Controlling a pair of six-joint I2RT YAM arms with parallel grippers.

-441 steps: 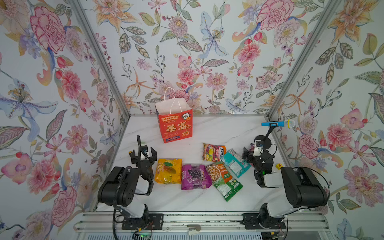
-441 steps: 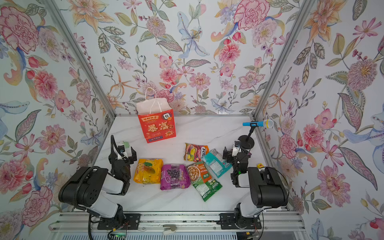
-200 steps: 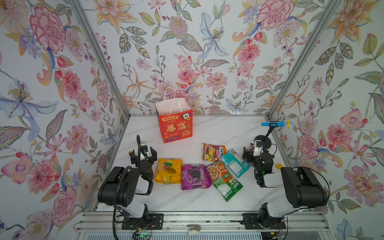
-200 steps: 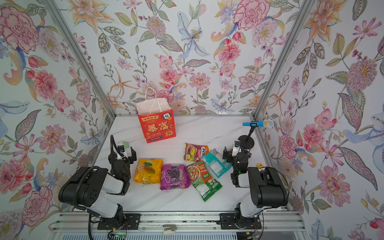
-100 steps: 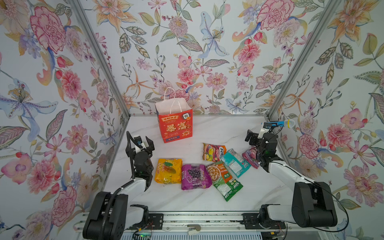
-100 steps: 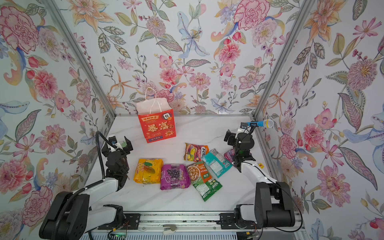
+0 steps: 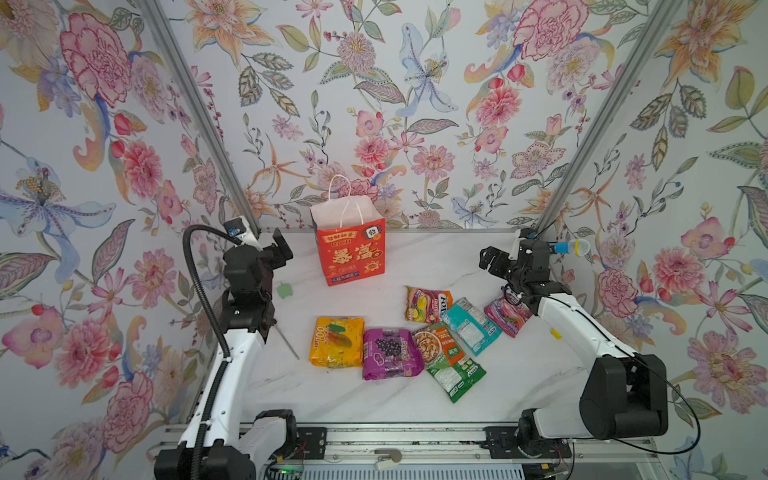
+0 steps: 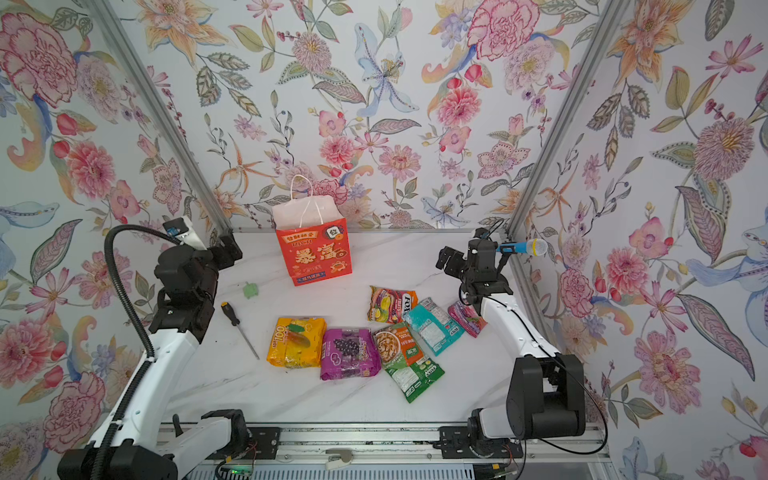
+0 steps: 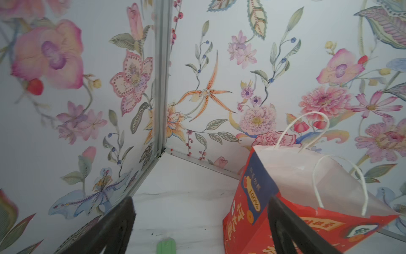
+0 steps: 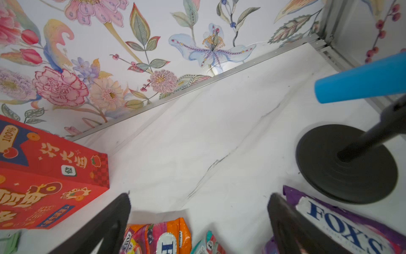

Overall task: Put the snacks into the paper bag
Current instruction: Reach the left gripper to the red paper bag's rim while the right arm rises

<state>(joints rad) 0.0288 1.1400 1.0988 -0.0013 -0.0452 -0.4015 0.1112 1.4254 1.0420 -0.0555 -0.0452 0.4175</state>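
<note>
Your snacks (image 8: pixel 349 353) all lie flat on the marble table (image 7: pixel 436 257), in a loose row across the front middle. The yellow-orange packet (image 7: pixel 336 341) is at the left end, with the purple packet (image 7: pixel 390 358) touching its side. Next come the orange-green packet (image 7: pixel 446 357) and the teal packet (image 7: pixel 469 325) just beside it. The fruit-printed packet (image 7: pixel 428 304) sits behind those two, and the FOX'S packet (image 7: pixel 508 314) lies farthest right, partly under your right arm. The paper bag (image 7: pixel 351 249) stands upright at the back, left of centre and well apart from the row, with its white mouth open upward and its cord handles up. Your left gripper (image 7: pixel 279 252) hangs in the air just to the bag's left; its jaws are spread wide and grip nothing. Your right gripper (image 7: pixel 490 259) hovers over bare table behind the right end of the row, its jaws also wide apart and empty. A small green blob (image 7: pixel 284 289) lies near the left gripper, and a screwdriver (image 8: pixel 239 322) lies left of the yellow-orange packet. A blue microphone (image 8: pixel 521 248) on a black round stand (image 10: pixel 346 162) sits in the back right corner.
</note>
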